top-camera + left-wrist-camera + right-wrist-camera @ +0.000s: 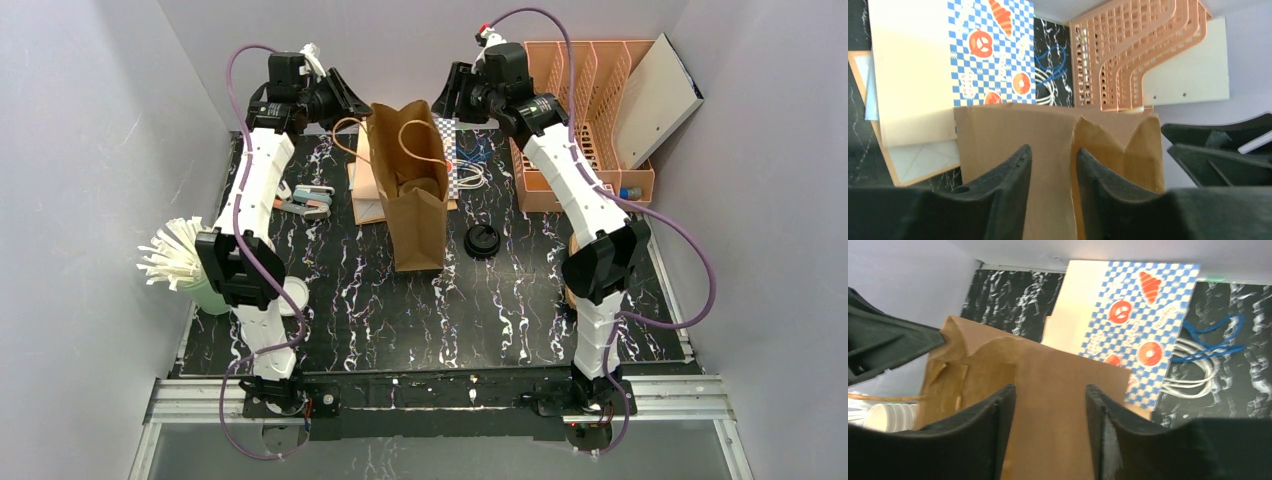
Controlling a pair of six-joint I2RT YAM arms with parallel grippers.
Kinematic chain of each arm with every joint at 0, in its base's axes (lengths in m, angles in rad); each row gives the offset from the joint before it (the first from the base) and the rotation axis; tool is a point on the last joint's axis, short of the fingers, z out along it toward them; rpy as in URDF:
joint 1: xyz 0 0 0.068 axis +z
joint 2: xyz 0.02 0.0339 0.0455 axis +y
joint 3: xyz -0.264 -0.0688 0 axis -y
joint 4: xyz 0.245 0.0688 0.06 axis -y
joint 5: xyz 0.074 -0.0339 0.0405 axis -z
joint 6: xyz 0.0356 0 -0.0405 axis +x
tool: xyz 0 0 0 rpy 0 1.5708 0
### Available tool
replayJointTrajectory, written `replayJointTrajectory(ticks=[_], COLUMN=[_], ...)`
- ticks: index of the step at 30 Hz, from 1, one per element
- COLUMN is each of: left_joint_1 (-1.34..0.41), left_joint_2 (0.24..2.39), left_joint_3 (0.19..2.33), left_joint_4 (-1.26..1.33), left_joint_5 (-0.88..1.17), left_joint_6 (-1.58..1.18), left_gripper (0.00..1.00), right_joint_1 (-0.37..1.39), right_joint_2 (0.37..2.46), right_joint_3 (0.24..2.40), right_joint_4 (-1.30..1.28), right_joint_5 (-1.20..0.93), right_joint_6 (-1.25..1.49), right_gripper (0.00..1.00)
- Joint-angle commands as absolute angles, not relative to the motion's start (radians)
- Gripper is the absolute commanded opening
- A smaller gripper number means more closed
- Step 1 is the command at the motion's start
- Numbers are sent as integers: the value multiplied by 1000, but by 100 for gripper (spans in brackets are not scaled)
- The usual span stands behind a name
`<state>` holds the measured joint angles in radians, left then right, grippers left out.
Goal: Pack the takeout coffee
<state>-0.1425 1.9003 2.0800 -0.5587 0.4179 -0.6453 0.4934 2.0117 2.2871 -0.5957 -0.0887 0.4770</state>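
Note:
A brown paper bag stands open at mid-table, its handles loose over the mouth. My left gripper hovers at the bag's upper left rim and my right gripper at its upper right rim. In the left wrist view the left gripper is open, with the bag's folded edge running up between the fingers. The right gripper is open over the bag's flat panel. A round white lid shows beside the left arm; the cup under it is hidden. I see no other takeout coffee.
A loose black lid lies right of the bag. An orange file rack stands at back right. Blue-checked paper and coiled cords lie behind the bag. A green holder of white sticks sits at left. Stacked lidless cups lie nearby.

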Motion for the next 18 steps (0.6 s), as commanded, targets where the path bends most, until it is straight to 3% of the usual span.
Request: replayJointTrajectory(ticks=[1,3,9,13,18], left_joint_1=[-123,-123,-123,-123,-123], left_joint_2=[1929,1928,1918,1786,1554], left_joint_3=[2153,2172,2325,2272,2044], left_joint_4=[-523,-524,-588,-620,-619], left_joint_5=[455,448,385,200,-3], left_joint_6=[-630,-612,-534,-447,-392], left_gripper=[48,54,70,96,96], right_joint_1=[481,479,479,479,480], right_joint_2=[1984,1971,1879,1759,1651], right_joint_3=[2319,2328,2284,2129,2014], right_joint_4=[-512,-507,-419,-316,-313], right_joint_5=[-5,41,54,7,-78], right_joint_6=[446,434,419,420,435], right_gripper=[74,80,84,89,91])
